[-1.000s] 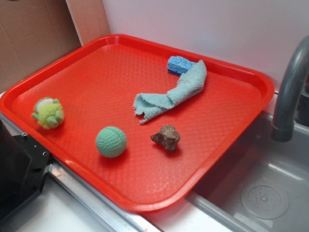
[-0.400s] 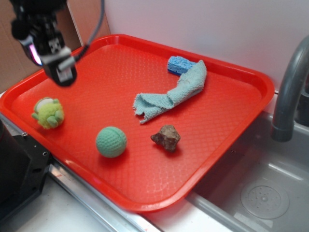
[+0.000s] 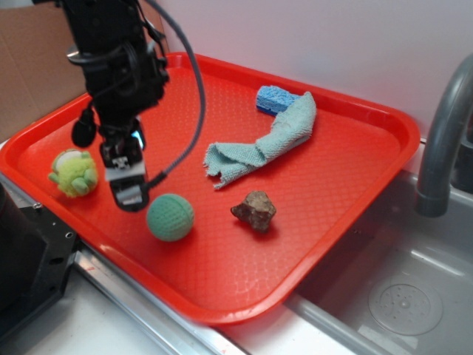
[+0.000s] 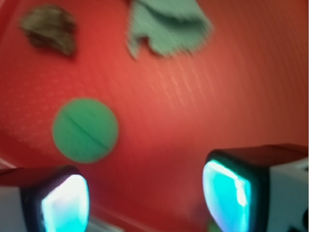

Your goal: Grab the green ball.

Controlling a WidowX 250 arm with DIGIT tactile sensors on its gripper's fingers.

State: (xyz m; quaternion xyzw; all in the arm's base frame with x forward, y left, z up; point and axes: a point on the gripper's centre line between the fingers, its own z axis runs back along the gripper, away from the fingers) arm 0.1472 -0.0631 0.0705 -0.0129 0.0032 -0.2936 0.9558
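Green ball (image 3: 170,217) sits near the tray's (image 3: 369,122) front edge — just right of your gripper (image 3: 127,191), untouched. Jaws are spread with nothing between them — shift toward the ball before closing.

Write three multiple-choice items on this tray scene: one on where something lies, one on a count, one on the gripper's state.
1. Where is the green ball?
A. on the red tray
B. in the sink
C. on the cloth

2. How many things lie on the tray?
A. three
B. five
C. seven

3. What is the gripper doing?
A. clamping the ball
B. holding the cloth
C. open, holding nothing

Answers:
1 A, it rests on the tray near the front rim.
2 B: ball, fuzzy toy, rock, cloth, sponge.
3 C, the wrist view shows bare tray between its fingers.
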